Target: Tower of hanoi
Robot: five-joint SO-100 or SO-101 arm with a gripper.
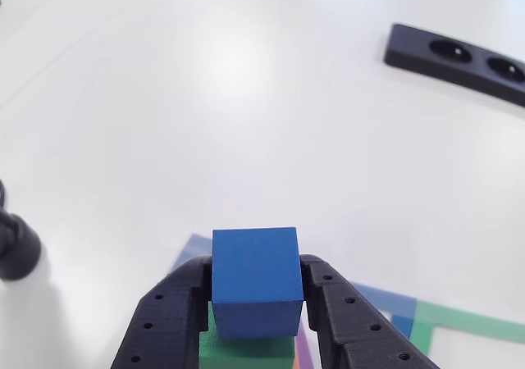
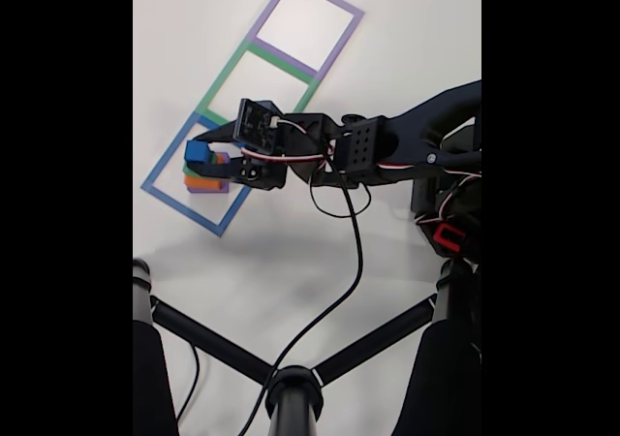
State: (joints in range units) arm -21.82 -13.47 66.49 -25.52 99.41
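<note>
The blue cube sits between the two black fingers of the claw, which press against its left and right sides in the other view, so the claw is clamped on it. Just under the cube, the green block shows its top, and a sliver of purple block and orange appears to the right of it. Whether the cube rests on the green block or is held just above it cannot be told.

In the fixed view, the blue cube is at the tip of the claw, above the stack of green block, orange block and purple block. The stack stands inside the blue tape square, the nearest of three outlines in a row; the green tape square comes next and the purple tape square lies farthest. The arm reaches in from the right, with a black cable hanging from it across the white table.

In the other view, a black bar with round holes lies at the upper right, well apart from the blocks.
</note>
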